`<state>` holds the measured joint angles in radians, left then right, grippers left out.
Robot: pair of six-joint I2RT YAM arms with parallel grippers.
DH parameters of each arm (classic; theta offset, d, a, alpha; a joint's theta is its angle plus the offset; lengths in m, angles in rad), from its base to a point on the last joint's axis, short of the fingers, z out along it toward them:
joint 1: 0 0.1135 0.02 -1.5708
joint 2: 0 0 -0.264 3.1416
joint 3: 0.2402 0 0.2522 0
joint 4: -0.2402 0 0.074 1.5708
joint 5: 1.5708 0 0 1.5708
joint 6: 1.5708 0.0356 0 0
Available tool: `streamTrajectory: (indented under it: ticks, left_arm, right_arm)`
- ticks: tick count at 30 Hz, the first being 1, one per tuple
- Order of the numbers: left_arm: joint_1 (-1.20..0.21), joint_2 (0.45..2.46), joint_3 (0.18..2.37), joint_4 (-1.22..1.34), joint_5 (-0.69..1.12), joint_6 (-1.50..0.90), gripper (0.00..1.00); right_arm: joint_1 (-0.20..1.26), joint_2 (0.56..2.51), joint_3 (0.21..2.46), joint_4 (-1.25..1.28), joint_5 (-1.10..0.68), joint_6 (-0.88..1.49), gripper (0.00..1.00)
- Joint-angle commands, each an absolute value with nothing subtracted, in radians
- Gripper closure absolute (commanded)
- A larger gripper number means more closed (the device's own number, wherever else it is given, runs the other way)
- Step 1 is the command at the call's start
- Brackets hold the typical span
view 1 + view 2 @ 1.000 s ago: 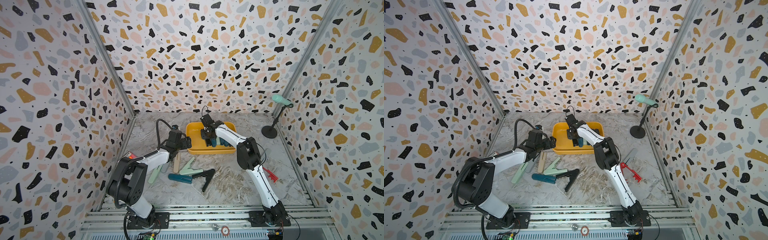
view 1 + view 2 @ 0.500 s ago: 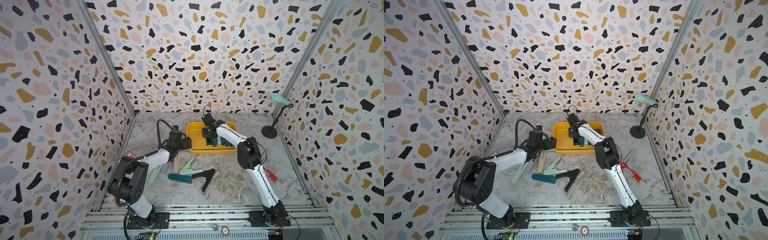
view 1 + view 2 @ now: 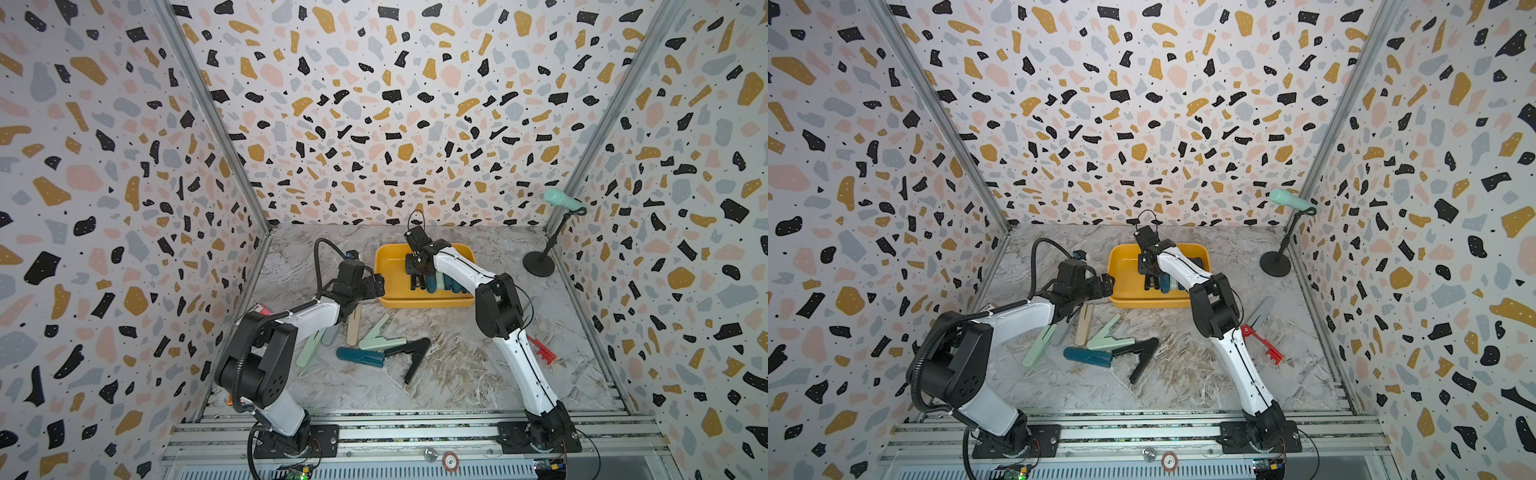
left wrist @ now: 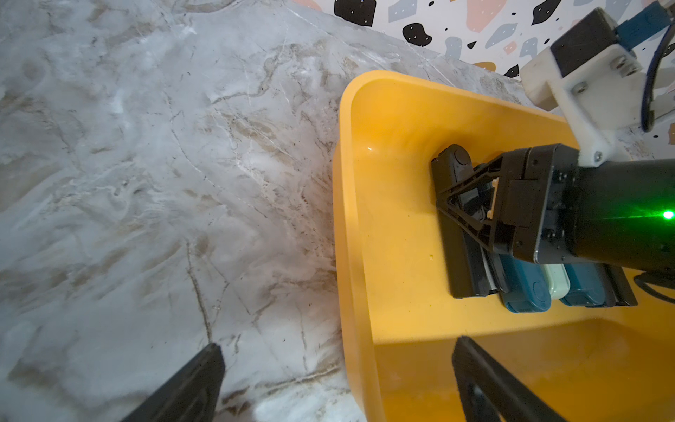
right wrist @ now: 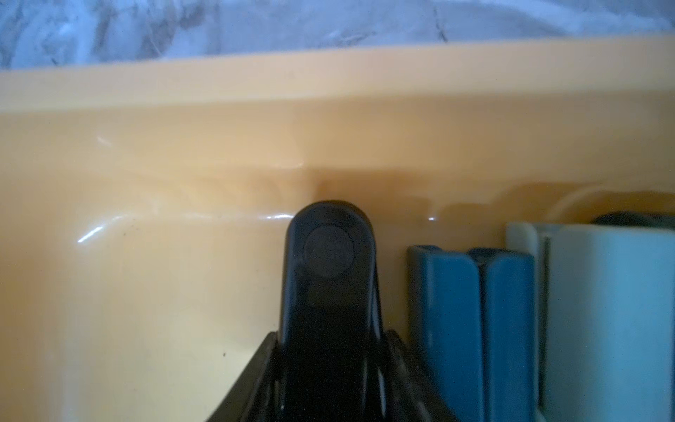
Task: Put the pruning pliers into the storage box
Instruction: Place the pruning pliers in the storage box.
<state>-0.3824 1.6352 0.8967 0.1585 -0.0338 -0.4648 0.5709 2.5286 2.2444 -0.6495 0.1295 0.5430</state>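
Pliers (image 5: 328,255), black, in clenched right tool (image 3: 419,277) near storage box (image 4: 350,219) wall; left tool (image 4: 338,347) agape astride rim

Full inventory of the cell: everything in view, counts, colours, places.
storage box: one, yellow, table's back centre.
held black pliers: one, black, in box.
other boxed pliers: four, teal, mint, teal, black, beside it.
loose pliers: seven seen; mint, beige, mint, teal, black near left arm; red, grey near right arm.
microphone: one, mint, black stand, back right corner.
packet: one, mostly hidden, left wall.
left gripper: one, black, open by box.
right gripper: one, black, shut on held black pliers.
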Motion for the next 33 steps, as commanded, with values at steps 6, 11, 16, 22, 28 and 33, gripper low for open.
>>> streamTrajectory:
  ticks: [6,11,16,22,28,33]
  left_arm:
    - [-0.380,1.637,0.925,0.184,-0.034,-0.467,0.04]
    - [-0.380,1.636,0.923,0.182,-0.038,-0.465,0.04]
    - [-0.379,1.634,0.921,0.187,-0.032,-0.467,0.04]
    - [-0.380,1.643,0.921,0.208,0.004,-0.477,0.04]
    - [-0.380,1.653,0.919,0.226,0.033,-0.485,0.04]
    - [-0.380,1.674,0.920,0.244,0.084,-0.500,0.06]
  right_arm:
    - [0.560,2.496,2.227,-0.634,0.090,0.563,0.99]
    - [0.559,2.489,2.226,-0.604,0.074,0.607,1.00]
    - [0.548,2.482,2.204,-0.579,0.100,0.652,0.86]
    - [0.546,2.508,2.226,-0.574,0.098,0.681,0.69]
    - [0.553,2.503,2.227,-0.581,0.106,0.679,0.57]
    - [0.559,2.491,2.224,-0.574,0.106,0.676,0.54]
